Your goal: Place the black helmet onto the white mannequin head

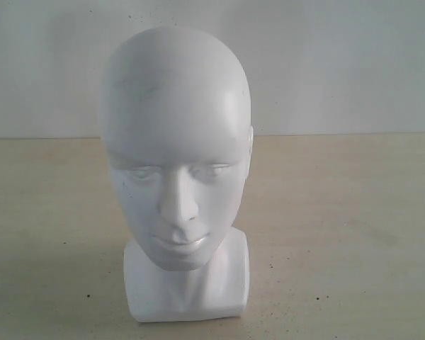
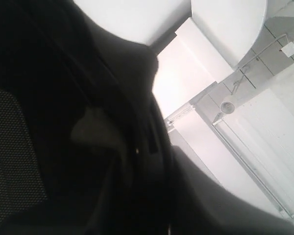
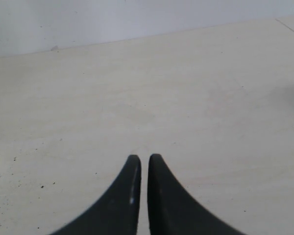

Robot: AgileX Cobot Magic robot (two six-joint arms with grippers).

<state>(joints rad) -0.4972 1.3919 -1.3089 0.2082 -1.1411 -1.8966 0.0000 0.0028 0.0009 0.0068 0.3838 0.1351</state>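
The white mannequin head (image 1: 176, 142), glossy and bald, stands upright on the pale tabletop (image 1: 354, 234), facing the exterior camera. The black helmet (image 2: 63, 122), with its mesh lining showing, fills the left wrist view. The left gripper is holding the helmet. The right gripper (image 3: 144, 164) is nearly closed and empty.

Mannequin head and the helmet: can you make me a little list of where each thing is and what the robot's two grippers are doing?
head: white mannequin head, upright on the table, face toward the exterior camera
on the head: nothing, the helmet is not on yet
helmet: black helmet fills the left wrist view up close, mesh lining showing; not seen in the exterior view
left gripper: partly closed, holding the helmet
right gripper: fingertips almost together, holding nothing, above the table
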